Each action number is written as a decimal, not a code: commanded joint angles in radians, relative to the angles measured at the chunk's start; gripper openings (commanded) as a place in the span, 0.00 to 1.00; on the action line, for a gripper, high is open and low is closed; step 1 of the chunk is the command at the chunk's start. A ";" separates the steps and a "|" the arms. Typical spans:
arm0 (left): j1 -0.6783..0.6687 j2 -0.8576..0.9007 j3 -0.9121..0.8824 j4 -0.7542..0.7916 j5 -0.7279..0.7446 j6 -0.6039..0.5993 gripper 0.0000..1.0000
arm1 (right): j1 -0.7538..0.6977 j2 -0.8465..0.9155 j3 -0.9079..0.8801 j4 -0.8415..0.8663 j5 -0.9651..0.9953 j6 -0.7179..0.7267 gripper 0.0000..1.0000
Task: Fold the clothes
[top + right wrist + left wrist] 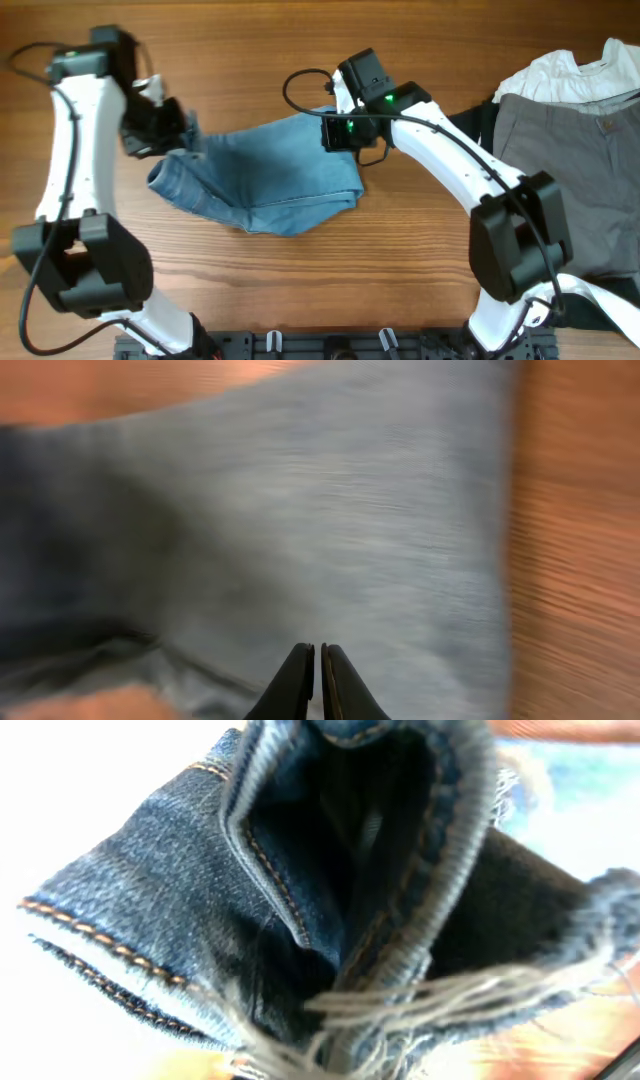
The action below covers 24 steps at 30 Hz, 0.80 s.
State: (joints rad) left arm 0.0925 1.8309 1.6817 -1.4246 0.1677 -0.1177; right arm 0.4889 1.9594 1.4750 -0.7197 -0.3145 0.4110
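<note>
Jeans (270, 178) mid-worktop, toward the far edge, left end bunched up in left gripper (172, 128).
Left pincer clenched on the frayed hem (420, 1005). Right gripper (319, 652) pressed closed over the jeans' right end. Grey trousers (575, 170), white top (565, 75), black garment (470, 122) heaped at right edge, just behind right arm.

The light-blue denim jeans (270, 180) are coarse, matt woven cloth with orange stitching and frayed hem threads. Under them the brown wooden table (300, 290) is smooth, grained, faintly glossy. Right of the jeans, grey cloth trousers (570, 170) and a white cloth top (570, 75) look matt.
</note>
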 commanded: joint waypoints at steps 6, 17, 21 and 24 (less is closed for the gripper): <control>-0.118 -0.019 0.019 0.011 0.013 -0.010 0.04 | -0.022 0.202 -0.004 -0.045 0.062 0.177 0.08; -0.193 -0.014 0.125 0.042 0.078 -0.141 0.04 | -0.027 0.285 -0.004 -0.047 -0.021 0.199 0.07; -0.278 0.005 0.121 0.099 0.073 -0.183 0.04 | -0.027 0.285 -0.004 -0.048 -0.021 0.194 0.08; -0.347 0.027 0.120 0.134 0.021 -0.232 0.04 | -0.027 0.285 -0.004 -0.049 -0.021 0.194 0.08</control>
State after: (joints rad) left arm -0.1757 1.8339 1.7798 -1.3300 0.1890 -0.2634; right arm 0.4423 2.1544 1.5005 -0.7712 -0.3397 0.5983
